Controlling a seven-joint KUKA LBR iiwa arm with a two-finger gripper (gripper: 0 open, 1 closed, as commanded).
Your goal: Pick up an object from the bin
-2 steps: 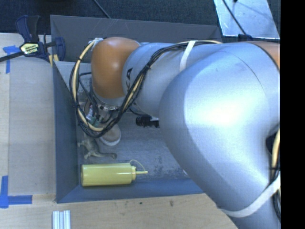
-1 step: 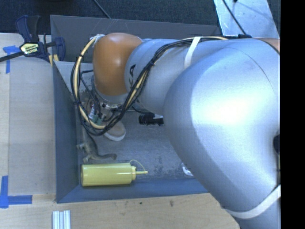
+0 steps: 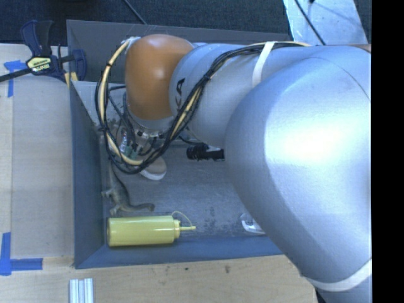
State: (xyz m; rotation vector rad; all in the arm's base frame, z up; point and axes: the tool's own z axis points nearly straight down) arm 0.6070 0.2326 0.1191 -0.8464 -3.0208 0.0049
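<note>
The arm [image 3: 297, 144] looks like smooth painted metal, silvery and a bit shiny; the orange cover [image 3: 154, 74] on top of the gripper [image 3: 146, 151] looks like smooth, glossy plastic; the cables [image 3: 108, 100] looped round it look rubbery; the bin [image 3: 85, 188] is grey metal, dull, with a scuffed, speckled floor; the yellow bottle [image 3: 142, 230], along the bin's lower edge in the picture, looks like smooth plastic with a soft shine; the brown stringy thing [image 3: 123, 201] between bottle and gripper looks rough and dull.

Yellow squeeze bottle [image 3: 144, 230] lay on side along bin's [image 3: 85, 188] lower edge, near lower-left corner, nozzle pointing right. Thin olive-brown item [image 3: 120, 201] just above it, by left wall.
</note>
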